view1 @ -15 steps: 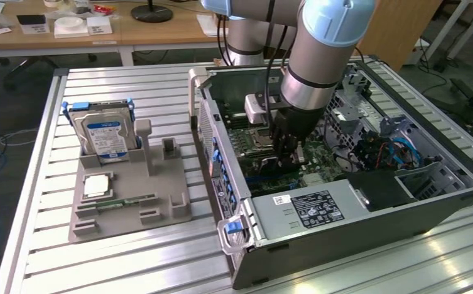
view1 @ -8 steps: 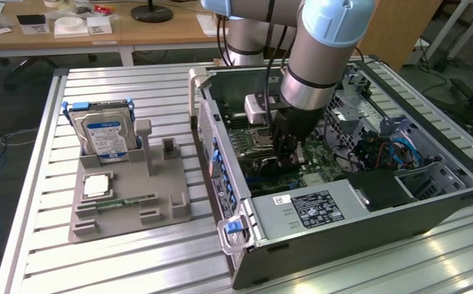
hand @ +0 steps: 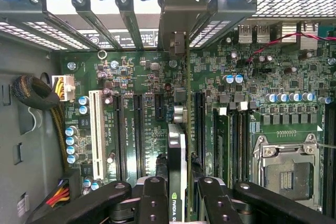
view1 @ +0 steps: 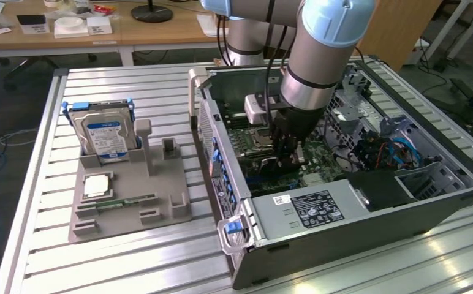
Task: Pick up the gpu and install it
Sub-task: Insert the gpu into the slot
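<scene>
Landmark = the open PC case (view1: 432, 208), lying on its side on the slatted table (view1: 40, 202).

Going L to R in the exterior view: well off the case, on the exterior view's left, sits a grey parts holder (view1: 130, 205) w/ a hard drive (view1: 104, 138) standing upright in it, a CPU chip (view1: 96, 184) flat on it and a green memory stick (view1: 130, 201) lying along its front part. No card in the holder's other slots, so the pickup part looks done. Next, the case's near wall w/ blue clips, then the arm (view1: 322, 55) coming down into the case interior over the motherboard (view1: 257, 144).

Wrist view: the gripper (hand: 178, 192) is closed narrow on the gpu (hand: 177, 145), fingers (hand: 153, 198) either side of the card, which is held edge-on, upright, its metal bracket end up toward the case's rear slot openings (hand: 126, 3). Card sits past the long black expansion slots (hand: 199, 124) beside the white slot (hand: 96, 129); CPU socket (hand: 286, 174) further across the board.

Judgement: task past halfway. Card grabbed, carried into the case, lined up. Can't tell if the card edge is touching the slot or just above it; not visibly seated, and the gripper hasn't let go.
</scene>
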`<state>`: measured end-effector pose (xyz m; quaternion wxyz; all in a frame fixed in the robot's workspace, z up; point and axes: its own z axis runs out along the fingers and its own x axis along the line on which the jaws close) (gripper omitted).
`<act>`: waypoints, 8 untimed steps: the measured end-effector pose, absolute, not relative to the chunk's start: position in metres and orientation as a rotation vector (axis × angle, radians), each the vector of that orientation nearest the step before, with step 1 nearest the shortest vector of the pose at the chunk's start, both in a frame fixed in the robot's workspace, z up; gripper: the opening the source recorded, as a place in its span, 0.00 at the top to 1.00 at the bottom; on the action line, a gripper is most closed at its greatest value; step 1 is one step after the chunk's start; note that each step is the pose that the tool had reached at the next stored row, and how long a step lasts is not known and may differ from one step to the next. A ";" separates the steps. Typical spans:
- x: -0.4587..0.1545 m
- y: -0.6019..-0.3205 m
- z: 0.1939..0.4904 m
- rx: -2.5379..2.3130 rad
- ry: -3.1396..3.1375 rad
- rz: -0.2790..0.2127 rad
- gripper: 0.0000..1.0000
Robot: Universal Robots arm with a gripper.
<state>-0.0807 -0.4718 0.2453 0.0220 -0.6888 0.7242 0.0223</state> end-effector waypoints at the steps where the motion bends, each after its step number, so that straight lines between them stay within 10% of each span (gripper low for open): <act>1: -0.081 -0.472 0.245 -2.139 2.240 0.069 0.73; 8: -0.081 -0.472 0.245 -2.146 2.234 0.070 0.73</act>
